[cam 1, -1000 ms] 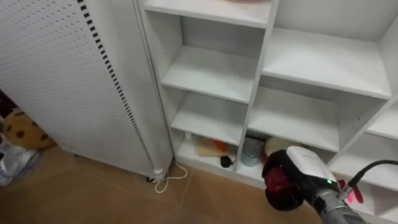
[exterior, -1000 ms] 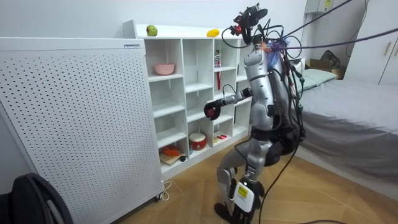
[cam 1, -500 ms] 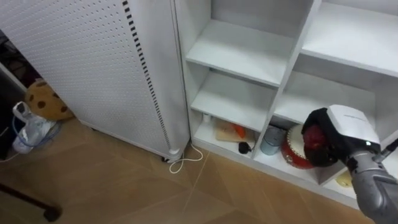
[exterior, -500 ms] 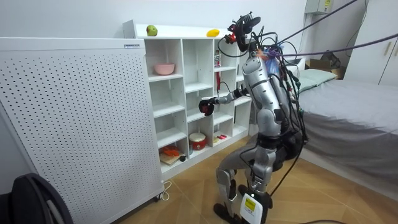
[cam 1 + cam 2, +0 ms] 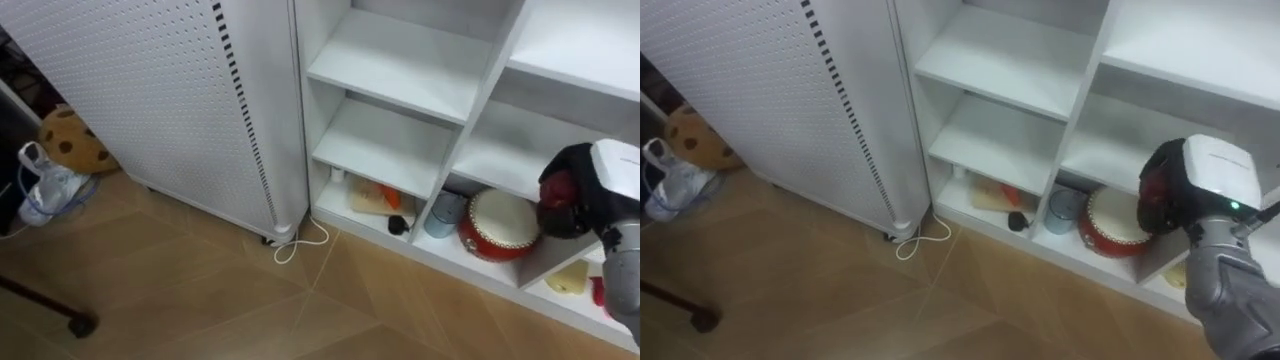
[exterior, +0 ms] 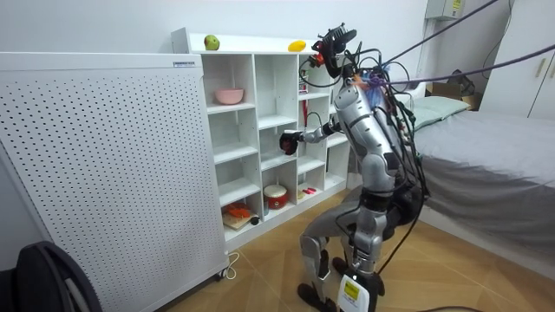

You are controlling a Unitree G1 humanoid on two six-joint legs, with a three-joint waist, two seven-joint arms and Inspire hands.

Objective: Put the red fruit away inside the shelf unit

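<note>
My right hand (image 5: 612, 178) is shut on a dark red round fruit (image 5: 560, 190), seen from the other eye as the same hand (image 5: 1212, 172) and fruit (image 5: 1157, 188). It hangs in front of the white closet shelves (image 5: 405, 65), level with the lower middle compartments. In the room view I stand facing the closet (image 6: 260, 54), the right arm stretched out with the fruit (image 6: 290, 141) close to the shelf front. A green fruit (image 6: 211, 42) and a yellow fruit (image 6: 297, 45) lie on the closet's top.
A red round drum (image 5: 497, 225), a grey cup (image 5: 443, 213) and small items sit in the bottom compartments. A pink bowl (image 6: 230, 95) rests on an upper shelf. A white perforated panel (image 5: 150, 100) stands left of the closet, a white cable (image 5: 300, 243) on the floor, a bed (image 6: 486, 147) behind me.
My right hand has carried the red fruit closer to the shelves. The eye views have shifted as my head and body moved.
</note>
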